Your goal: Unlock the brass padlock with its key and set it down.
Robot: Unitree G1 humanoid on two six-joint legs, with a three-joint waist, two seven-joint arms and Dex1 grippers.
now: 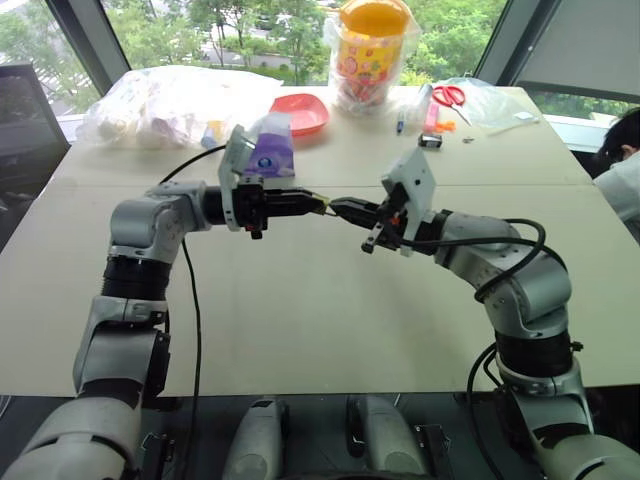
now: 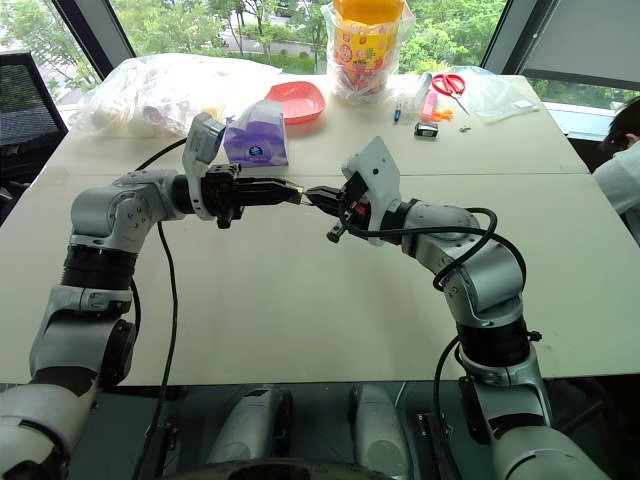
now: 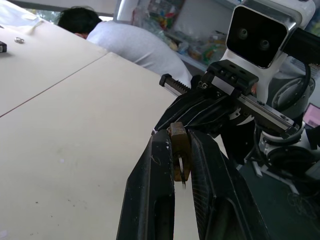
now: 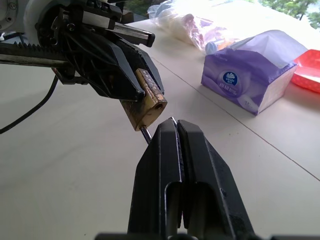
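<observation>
My left gripper (image 1: pixel 316 203) points level across the table (image 1: pixel 300 320) and is shut on the brass padlock (image 4: pixel 147 102), a small gold block pinched between its fingertips (image 3: pixel 165 150). The shackle end faces my right gripper (image 4: pixel 176 124). A silver shackle (image 3: pixel 183 175) sticks out sideways from the padlock body. The right gripper is shut and its tips sit just below and in front of the padlock, almost touching it. A thin silvery sliver, part of the shackle (image 4: pixel 173 119), peeks out between those tips. Both grippers meet in mid-air above the table's middle.
A purple tissue box (image 1: pixel 270 150) stands just behind the left gripper. Farther back are a red bowl (image 1: pixel 300 112), clear plastic bags (image 1: pixel 170 105), an orange-lidded jar (image 1: pixel 372 50), scissors (image 1: pixel 450 95), a blue pen (image 1: pixel 400 122) and a black clip (image 1: pixel 430 140). A person (image 1: pixel 620 170) sits at the right.
</observation>
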